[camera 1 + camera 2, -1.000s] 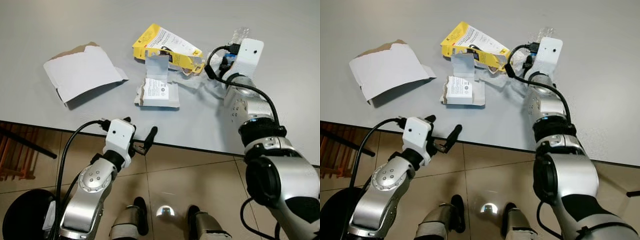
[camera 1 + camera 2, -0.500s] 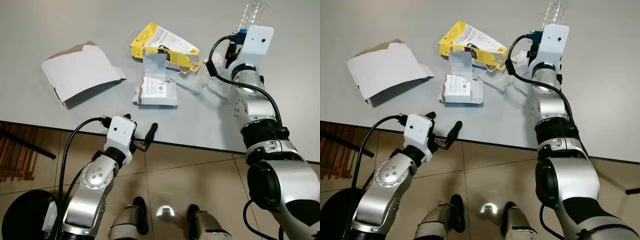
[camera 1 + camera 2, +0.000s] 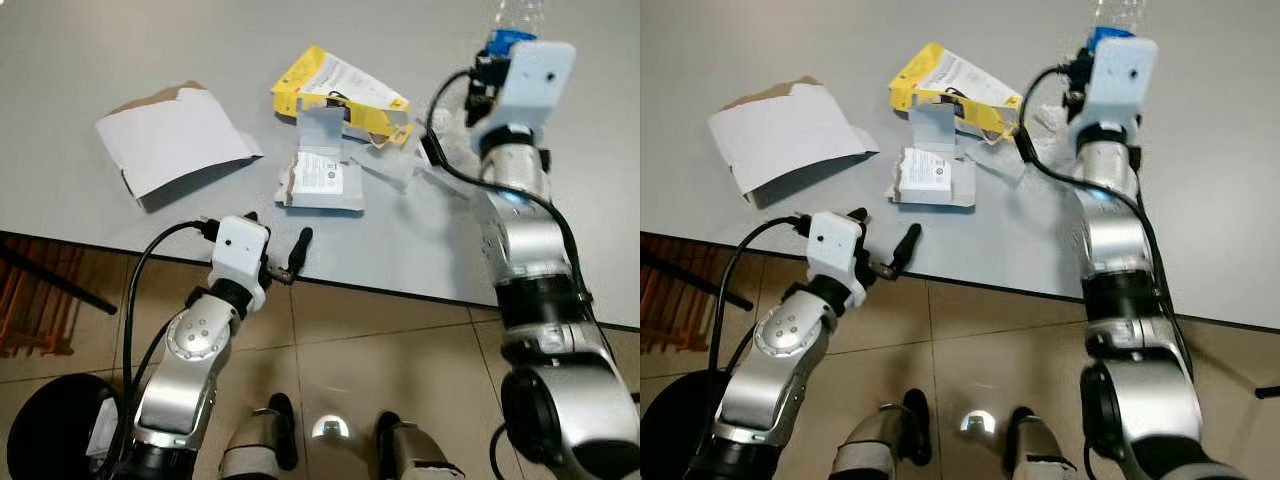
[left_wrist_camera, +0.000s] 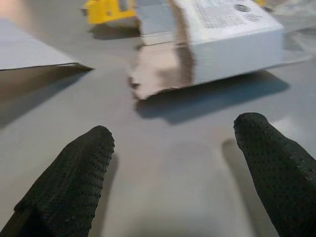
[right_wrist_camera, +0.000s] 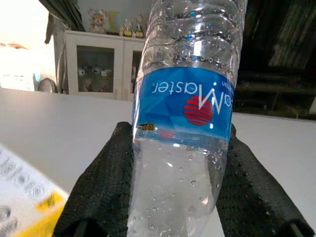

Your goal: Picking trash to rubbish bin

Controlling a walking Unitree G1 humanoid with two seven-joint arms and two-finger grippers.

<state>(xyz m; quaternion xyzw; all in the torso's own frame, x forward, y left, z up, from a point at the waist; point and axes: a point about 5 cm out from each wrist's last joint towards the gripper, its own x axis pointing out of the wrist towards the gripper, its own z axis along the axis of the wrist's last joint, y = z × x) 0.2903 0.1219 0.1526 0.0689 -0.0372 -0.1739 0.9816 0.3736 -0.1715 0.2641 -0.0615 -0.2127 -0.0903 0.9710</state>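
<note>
Bottle [image 5: 183, 123] in raised right gripper [image 5: 177, 187]

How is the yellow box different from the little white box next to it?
The yellow box is bright yellow with a white printed side, while the white box is all white with a label. The yellow box is longer and the white box is shorter. The yellow box lies farther from the robot, the white box nearer. Both are torn open and lie on the grey table.

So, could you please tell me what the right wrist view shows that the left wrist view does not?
The right wrist view shows the right hand shut on a clear plastic bottle with a blue label, a white cabinet behind. The left wrist view shows the open left hand facing the small white box. Both show the grey table and yellow carton.
</note>
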